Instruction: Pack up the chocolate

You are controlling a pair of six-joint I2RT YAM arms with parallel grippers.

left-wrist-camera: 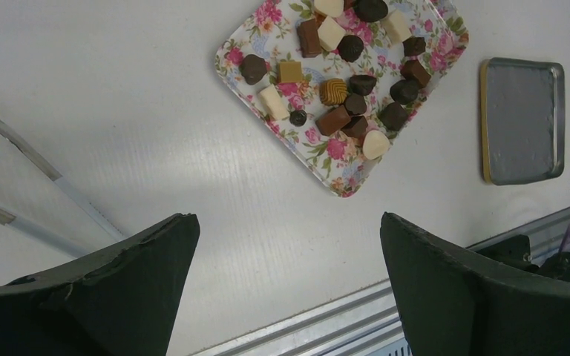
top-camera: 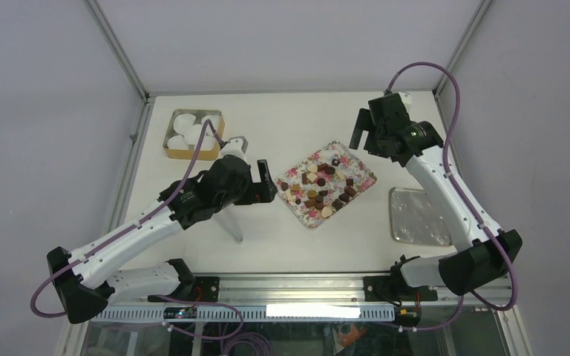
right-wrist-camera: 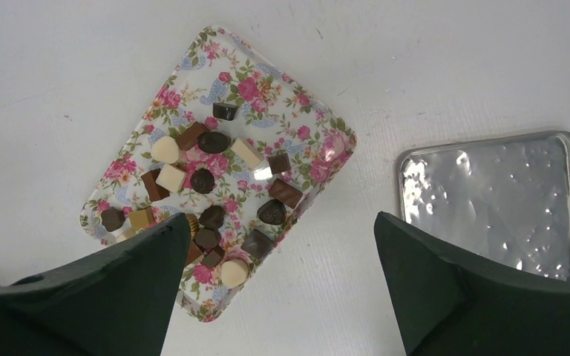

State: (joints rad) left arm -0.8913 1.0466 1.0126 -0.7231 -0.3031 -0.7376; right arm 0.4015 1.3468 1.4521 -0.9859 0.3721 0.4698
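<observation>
The chocolate (top-camera: 319,194) lies as several small dark, brown, tan and cream pieces on a pink-flowered tray (top-camera: 341,157) at mid table. My left gripper (top-camera: 267,182) hovers just left of the tray, open and empty. In the left wrist view the chocolate (left-wrist-camera: 334,92) and tray (left-wrist-camera: 341,182) sit ahead of the wide-apart left gripper (left-wrist-camera: 288,219), over bare table. My right gripper (top-camera: 364,137) hangs above the tray's far right corner, open and empty. From the right wrist, the chocolate (right-wrist-camera: 202,180) and tray (right-wrist-camera: 267,81) show beyond the right gripper (right-wrist-camera: 280,219).
A gold-rimmed tin (top-camera: 169,148) holding white paper cups (top-camera: 193,133) stands at the far left. A shallow silver tin (top-camera: 418,215) lies right of the tray, also seen as the silver tin (left-wrist-camera: 523,122) and the silver tin (right-wrist-camera: 490,200). A metal rail (top-camera: 297,285) runs along the near edge.
</observation>
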